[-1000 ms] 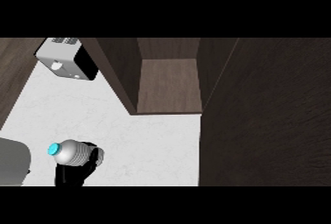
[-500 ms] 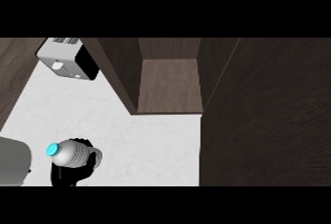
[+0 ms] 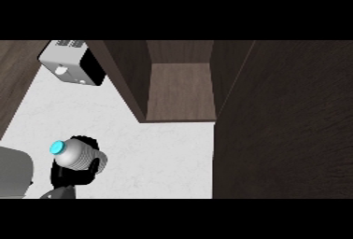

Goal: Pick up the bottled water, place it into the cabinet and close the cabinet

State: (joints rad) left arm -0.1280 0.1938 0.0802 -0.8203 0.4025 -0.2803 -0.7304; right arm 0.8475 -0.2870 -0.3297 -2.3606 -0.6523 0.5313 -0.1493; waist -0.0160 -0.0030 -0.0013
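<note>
The bottled water (image 3: 77,154) is a ribbed clear bottle with a cyan cap (image 3: 57,148), seen from above at the lower left over the white counter (image 3: 158,154). My left hand (image 3: 77,176) is shut on it, black fingers curled round its body and hiding the lower part. The dark wood cabinet (image 3: 178,91) stands open at the top middle, its inner shelf bare, up and to the right of the bottle. Its open door (image 3: 283,121) fills the right side. A grey object (image 3: 14,173) shows at the left edge; the right hand is out of sight.
A silver and black toaster (image 3: 69,65) sits on the counter at the upper left, beside the cabinet's left wall (image 3: 127,79). White counter lies between the bottle and the cabinet opening.
The hand with the bottle has shifted a little away from me. Cabinet, door and toaster have not moved.
</note>
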